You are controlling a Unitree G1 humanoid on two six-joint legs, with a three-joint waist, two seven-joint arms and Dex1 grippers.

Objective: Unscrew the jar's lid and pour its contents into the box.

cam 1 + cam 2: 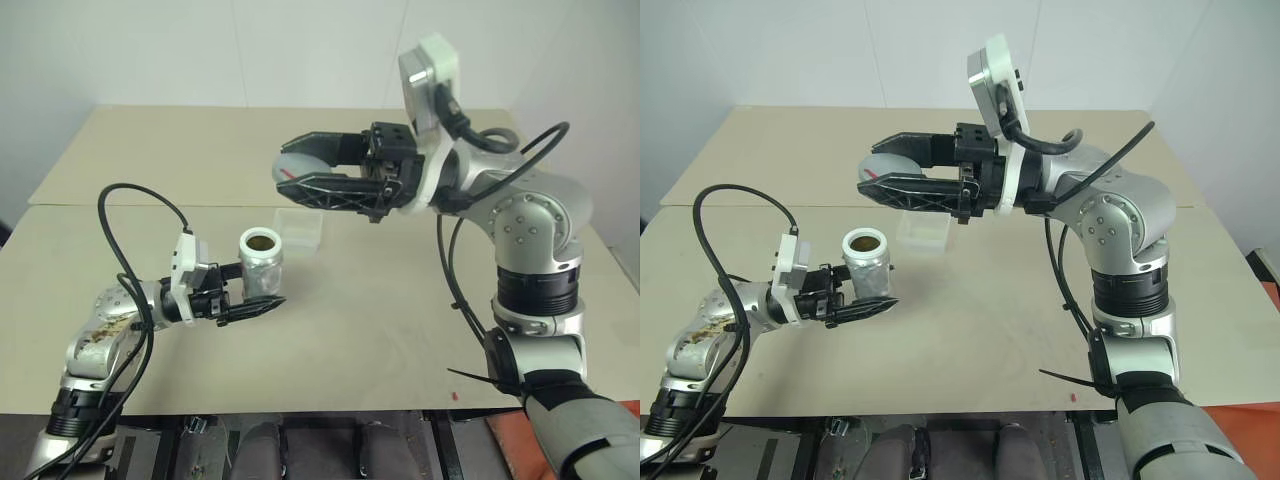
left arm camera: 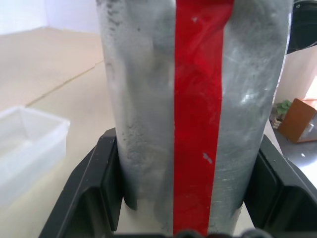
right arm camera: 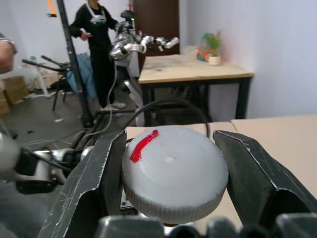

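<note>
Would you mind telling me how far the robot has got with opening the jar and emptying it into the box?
Done: the lid is off, clamped in the right gripper and held up above the table. In hand: the left gripper grips the open jar, upright, with brownish contents visible at its mouth. Left: the pour. The box sits just beyond the jar, and looks empty as far as the head views show.

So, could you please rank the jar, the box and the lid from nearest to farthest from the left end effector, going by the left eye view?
1. The jar, gripped in the left end effector.
2. The box, on the table just behind the jar.
3. The lid, raised above the box in the right end effector.
</note>
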